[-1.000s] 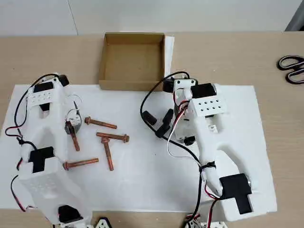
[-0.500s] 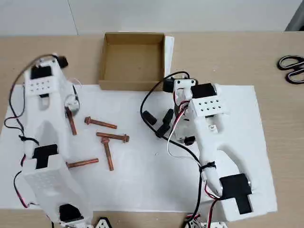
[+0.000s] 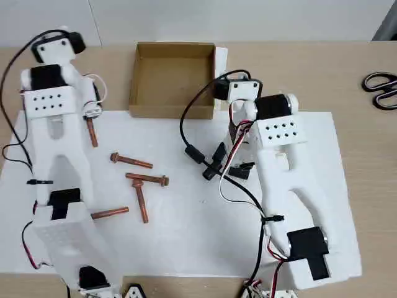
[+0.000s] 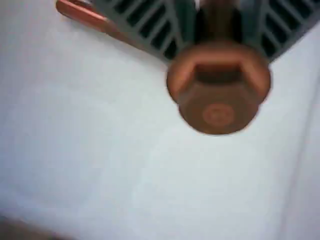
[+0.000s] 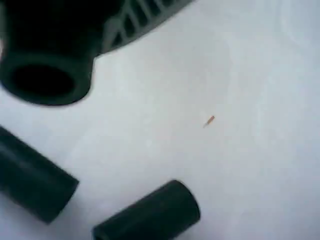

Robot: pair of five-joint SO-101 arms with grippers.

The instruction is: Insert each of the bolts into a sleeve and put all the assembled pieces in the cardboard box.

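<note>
Ideally, the bolt (image 4: 218, 95) clamped in the left gripper (image 3: 90, 115) is brought tip-first, coaxially, to the sleeve (image 5: 45, 80) pinched in the right gripper (image 3: 217, 160).

The high camera looks steeply down over the table (image 3: 347, 62) from well above. The 2 wrist cameras sit very close above the white sheet (image 3: 186, 242), which all 3 views share.

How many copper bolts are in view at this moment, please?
5. One bolt is clamped in the left gripper, left of the cardboard box. Four lie on the white paper: three clustered together, one nearer the left arm. The arms might hide more.
</note>
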